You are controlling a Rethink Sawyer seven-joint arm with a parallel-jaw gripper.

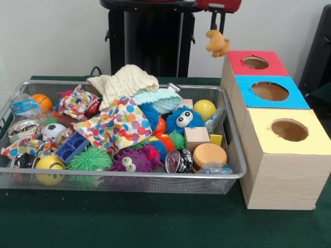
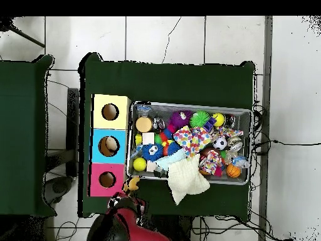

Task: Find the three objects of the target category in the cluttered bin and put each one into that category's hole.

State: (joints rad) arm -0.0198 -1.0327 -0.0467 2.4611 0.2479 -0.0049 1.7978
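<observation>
My gripper point(image 1: 217, 30) hangs near the top, shut on a small orange plush toy point(image 1: 217, 44) that dangles below its fingers. The toy is in the air just left of the red box's hole point(image 1: 255, 62) and behind the bin's far right corner. From overhead, the toy point(image 2: 131, 184) sits beside the red box point(image 2: 107, 179), off the bin's corner, with the gripper point(image 2: 128, 193) partly covered by the red arm. The wire mesh bin point(image 1: 129, 175) holds several toys: a blue fuzzy googly-eyed creature point(image 1: 181, 119), a purple one point(image 1: 130, 161), a green spiky ball point(image 1: 89, 159) and a yellow ball point(image 1: 205, 108).
Three wooden boxes stand in a row right of the bin: red top, blue top point(image 1: 269, 91) and yellow top point(image 1: 289, 129), each with a round hole. A cream knitted cloth point(image 1: 124, 82) and a spotted cloth point(image 1: 116, 124) cover part of the bin. A wooden block point(image 1: 196, 137) lies near the right wall.
</observation>
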